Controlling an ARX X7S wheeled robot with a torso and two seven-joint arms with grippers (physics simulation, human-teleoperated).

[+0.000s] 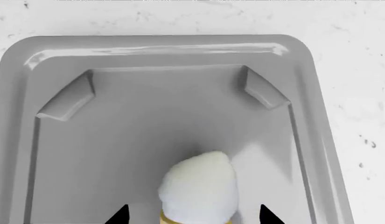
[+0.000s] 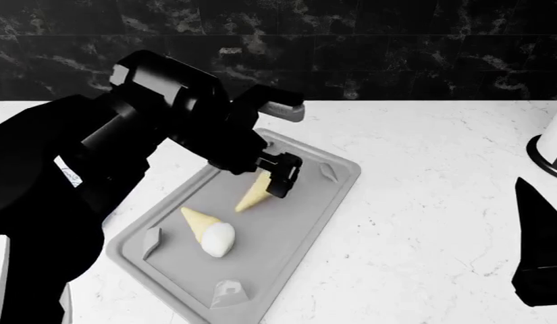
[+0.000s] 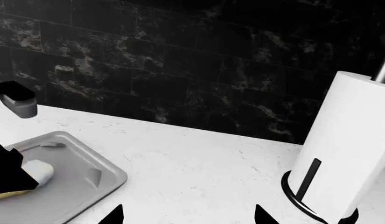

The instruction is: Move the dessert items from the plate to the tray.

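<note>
Only the head view shows a second cone [image 2: 208, 231] lying on the tray [image 2: 301, 216]; the left gripper [image 2: 271, 181] is open around a cone [image 2: 252, 194], while the right gripper [image 3: 187, 215] is spread wide, near a paper towel roll [image 3: 348, 149].

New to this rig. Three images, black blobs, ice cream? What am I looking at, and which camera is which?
It's a simulated two-armed robot on a white marble counter. The wide picture is from its head camera; the big black shape is its left arm. The other two come from cameras near each gripper.

The left gripper is open around an ice-cream cone on a grey tray; the left wrist view shows its white scoop between the fingertips. A second cone also lies on the tray.

The right gripper holds nothing; only its two black tips show. It faces a paper towel roll and the dark tiled wall.
</note>
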